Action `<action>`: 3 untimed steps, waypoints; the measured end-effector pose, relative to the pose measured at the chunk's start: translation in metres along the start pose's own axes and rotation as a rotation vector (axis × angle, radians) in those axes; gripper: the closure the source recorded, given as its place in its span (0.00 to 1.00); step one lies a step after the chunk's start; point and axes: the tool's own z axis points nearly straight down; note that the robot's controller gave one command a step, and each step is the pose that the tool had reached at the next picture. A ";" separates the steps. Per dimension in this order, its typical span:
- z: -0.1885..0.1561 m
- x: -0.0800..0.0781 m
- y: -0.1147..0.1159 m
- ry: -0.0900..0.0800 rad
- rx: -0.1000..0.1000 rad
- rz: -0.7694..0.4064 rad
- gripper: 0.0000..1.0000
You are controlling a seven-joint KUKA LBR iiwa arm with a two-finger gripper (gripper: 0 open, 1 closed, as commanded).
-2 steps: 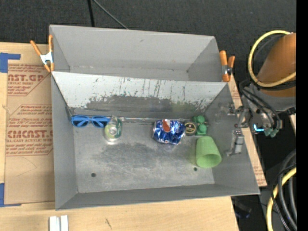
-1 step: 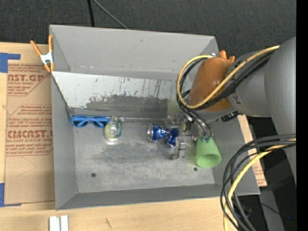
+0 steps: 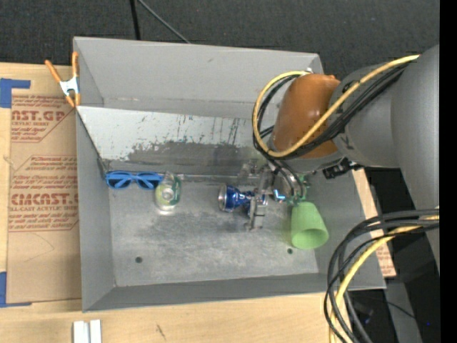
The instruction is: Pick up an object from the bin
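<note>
My gripper (image 3: 255,209) reaches down near the middle right of the bin floor, under the orange cover. A small blue object (image 3: 232,198) with a shiny surface lies just left of its fingertips, touching or nearly touching them. Whether it sits between the fingers I cannot tell. A light green plastic cup (image 3: 308,226) lies on its side just right of the gripper, close to the bin's right wall.
Blue sunglasses (image 3: 133,181) lie at the back left of the floor. A small clear roll of tape (image 3: 167,194) sits beside them. The arm and its yellow and black cables cover the bin's right rear corner.
</note>
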 end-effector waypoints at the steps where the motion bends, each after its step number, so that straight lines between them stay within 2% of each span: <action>1: 0.001 -0.006 -0.008 0.001 0.001 0.113 0.00; 2: 0.033 0.000 -0.006 0.005 0.001 0.202 0.00; 3: 0.033 0.000 -0.005 0.005 0.002 0.201 0.00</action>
